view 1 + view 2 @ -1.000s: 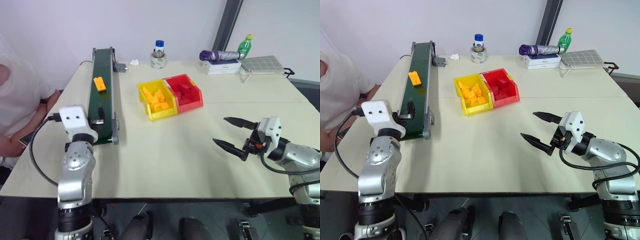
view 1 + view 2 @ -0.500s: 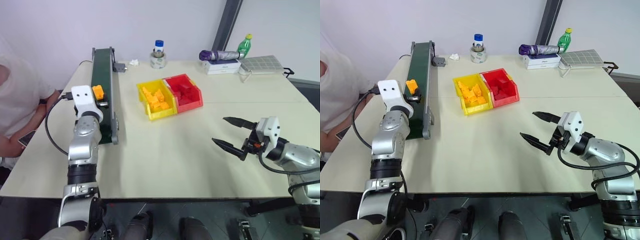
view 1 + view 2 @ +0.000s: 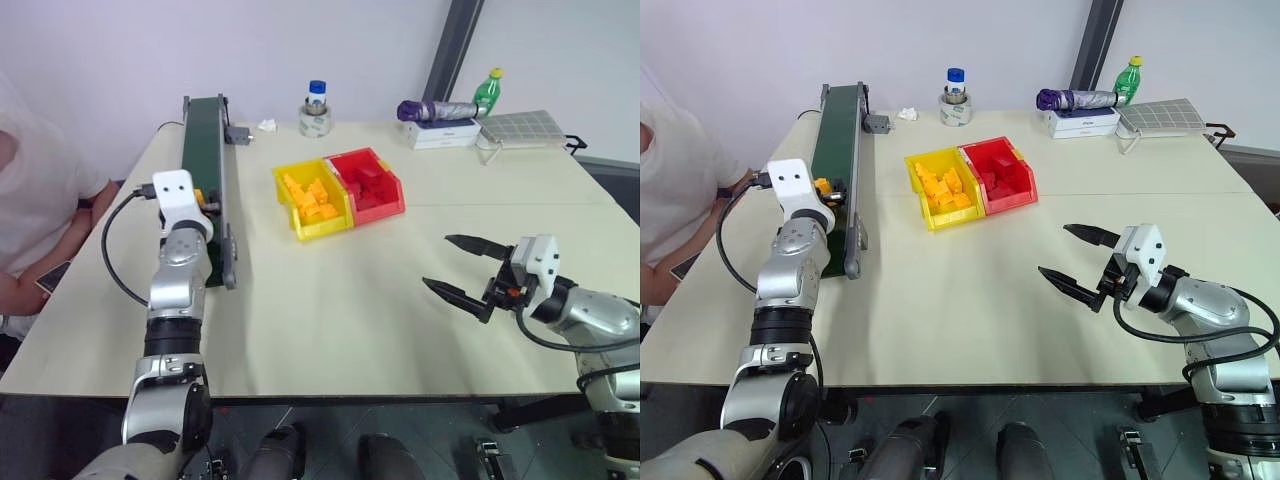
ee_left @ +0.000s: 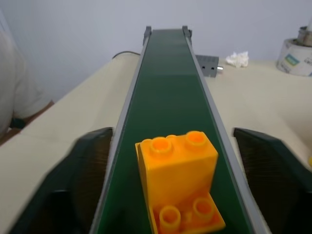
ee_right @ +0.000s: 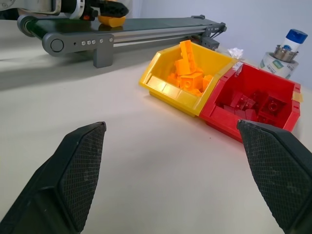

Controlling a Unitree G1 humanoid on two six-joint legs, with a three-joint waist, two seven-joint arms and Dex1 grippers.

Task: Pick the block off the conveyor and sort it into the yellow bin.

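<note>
A beige table (image 3: 330, 300) is seen from above, with a long dark green conveyor (image 3: 205, 140) running along its left side and a yellow bin (image 3: 312, 200), already holding a heap of like bricks, set well to the right of the belt, touching its red bin (image 3: 368, 185) twin. The block (image 4: 178, 183), a small orange-yellow brick, lies on the belt about midway along it. In the left wrist view it is framed between the two dark fingers (image 4: 90, 170) of the left gripper (image 3: 832, 187), which flank it on either side with clear gaps visible; the brick is not seen to be clamped, and whether the jaws are mid-closure cannot be told. The right gripper (image 3: 467, 270) hangs spread wide and empty over bare table, well apart from everything. For this step to be done well, the jaws should probably be closed squarely on the brick's side faces, kept centred so neither finger catches a grey side rail, and lifted straight up before the carry across to the yellow bin.
</note>
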